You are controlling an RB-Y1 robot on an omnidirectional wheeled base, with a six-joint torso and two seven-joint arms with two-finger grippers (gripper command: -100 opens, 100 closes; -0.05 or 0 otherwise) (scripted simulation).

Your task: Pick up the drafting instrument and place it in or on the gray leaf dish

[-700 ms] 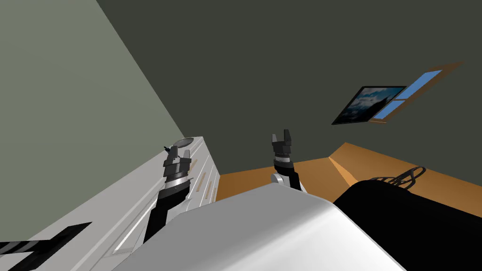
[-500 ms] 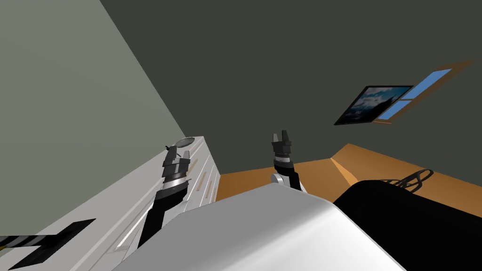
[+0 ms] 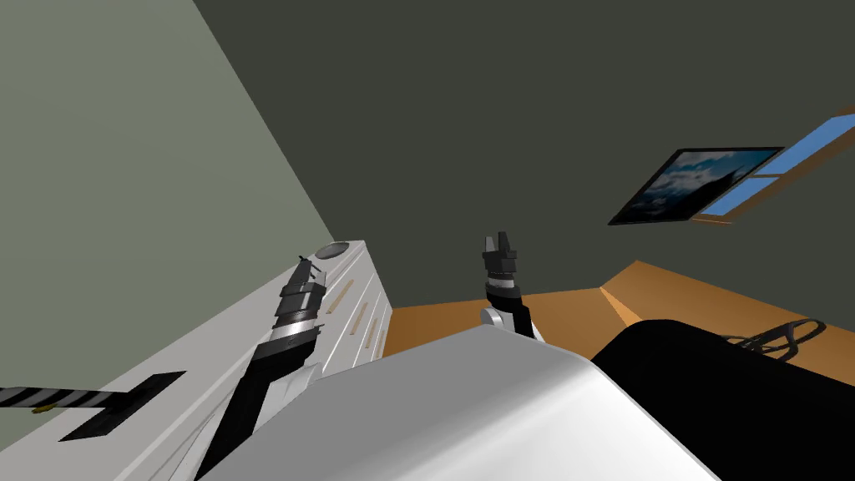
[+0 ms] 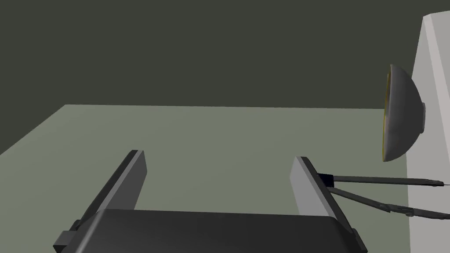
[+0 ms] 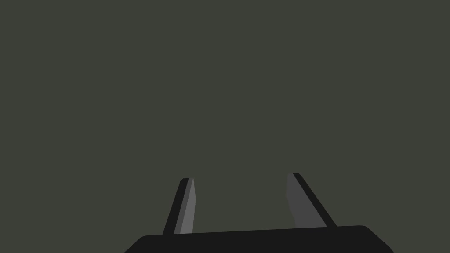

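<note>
The left gripper (image 4: 218, 156) is gaping wide and empty, the drafting compass (image 4: 382, 179) lying just outside its jaws, legs stretching sideways away

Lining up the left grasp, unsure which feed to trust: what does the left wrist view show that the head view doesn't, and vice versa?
Left wrist view adds: the dark, thin two-legged compass, its legs running to the white dresser, its hinge end right beside one of the open fingers, outside their gap. Head view adds: the dresser's drawer fronts, the raised right gripper, the orange floor. Both share: the left gripper, the dresser top and the grey bowl-shaped dish standing on it.
</note>
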